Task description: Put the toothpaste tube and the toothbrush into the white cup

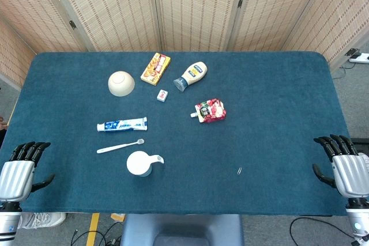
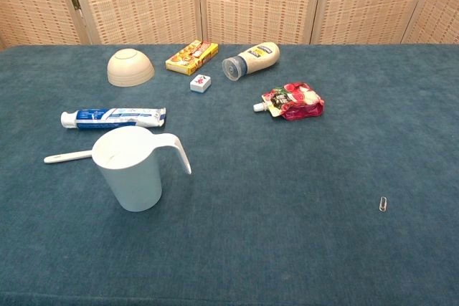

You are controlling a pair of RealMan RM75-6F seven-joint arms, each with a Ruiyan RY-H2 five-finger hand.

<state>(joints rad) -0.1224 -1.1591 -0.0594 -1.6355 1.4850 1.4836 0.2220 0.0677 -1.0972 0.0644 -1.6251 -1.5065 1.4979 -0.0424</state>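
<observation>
Both hands sit at the table's near corners, well clear of the work: left hand [image 1: 20, 174] and right hand [image 1: 346, 168] each hold nothing, fingers apart and loosely curved. Neither appears in the chest view. Nothing has been picked up yet.

The cup [image 1: 140, 163] stands upright near the front edge, mouth up, handle toward the robot's right, so it can take items from above. The toothbrush [image 1: 120, 146] lies flat just behind it; the tube [image 1: 122, 124] lies flat beyond that, parallel. All sit on the left, so probably the left hand's job.
</observation>
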